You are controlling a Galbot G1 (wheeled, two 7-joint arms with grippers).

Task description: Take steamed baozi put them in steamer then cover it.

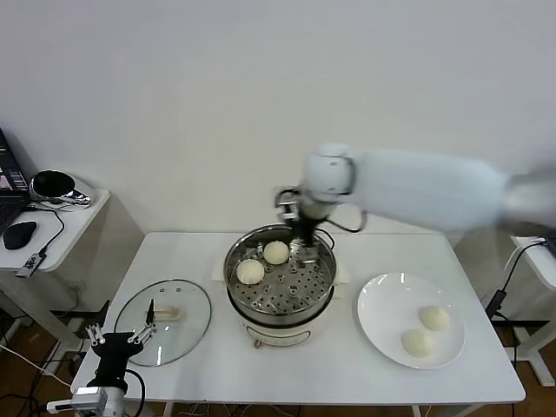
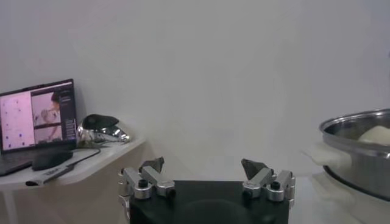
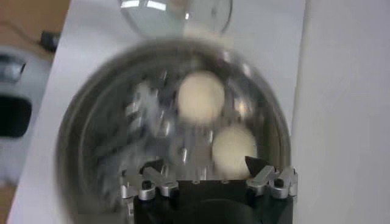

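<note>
Two steamed baozi [image 1: 426, 329] remain on the white plate [image 1: 380, 303] at the robot's right, well apart from the steamer [image 1: 281, 282], which holds two more. The right gripper [image 1: 301, 249], jaws spread wide and empty, hangs over the steamer's far rim, so the two on the plate lie rightward and nearer the robot, on that arm's side. The one cover [image 1: 162, 321] lies flat at the left, just beside the idle, open left gripper [image 1: 117, 336].

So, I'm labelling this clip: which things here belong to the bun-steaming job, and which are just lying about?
Job:
round cream-white dough buns, two in the basket, two on the plate
shiny steel steamer basket
clear glass lid
flat white plate
right end effector, open

Lying about:
open laptop
black mouse
shiny dark helmet-like object
</note>
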